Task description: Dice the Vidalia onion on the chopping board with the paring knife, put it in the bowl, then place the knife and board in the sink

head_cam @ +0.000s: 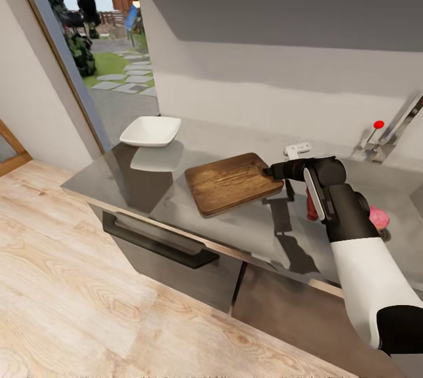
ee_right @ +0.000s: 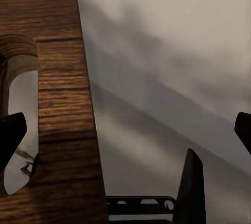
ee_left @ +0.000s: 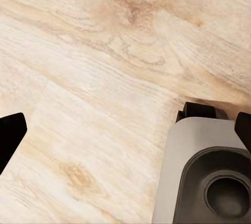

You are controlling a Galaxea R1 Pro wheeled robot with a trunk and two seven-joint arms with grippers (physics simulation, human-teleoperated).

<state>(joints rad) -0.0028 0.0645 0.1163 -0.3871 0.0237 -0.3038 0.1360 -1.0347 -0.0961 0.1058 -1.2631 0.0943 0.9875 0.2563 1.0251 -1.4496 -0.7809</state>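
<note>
- Leftmost, the bowl [head_cam: 151,130] sits empty near the counter [head_cam: 147,190] end by the window, well apart from the board, likely parked there to receive the dice later.
- Next, the left claw [ee_left: 125,130] hangs over the wooden floor [ee_left: 94,78] beside the robot's grey base [ee_left: 204,172]; its dark tips sit at opposite edges of the left wrist view, so it is spread wide and holds nothing, probably kept out of the way.
- Mid-counter, the board [head_cam: 229,181] lies flat and bare, its handle end toward the right arm.
- Then the right claw [head_cam: 274,171] reaches the board's handle end. The right wrist view shows the slot [ee_right: 21,125] and board edge [ee_right: 63,104] near one tip, with the other tip far across, so the fingers stand apart; whether any tip touches the wood I cannot tell.
- Behind the forearm, a red shape [head_cam: 311,206] stands on the counter, perhaps the knife handle; the blade is hidden.
- Further right, a pink bit, probably the onion [head_cam: 379,217], peeks past the arm, mostly covered; whether it lies in the sink I cannot tell.
- Far right, the tap [head_cam: 405,119] with its red knob [head_cam: 379,124] is cut off, and the basin is hard to make out.
</note>
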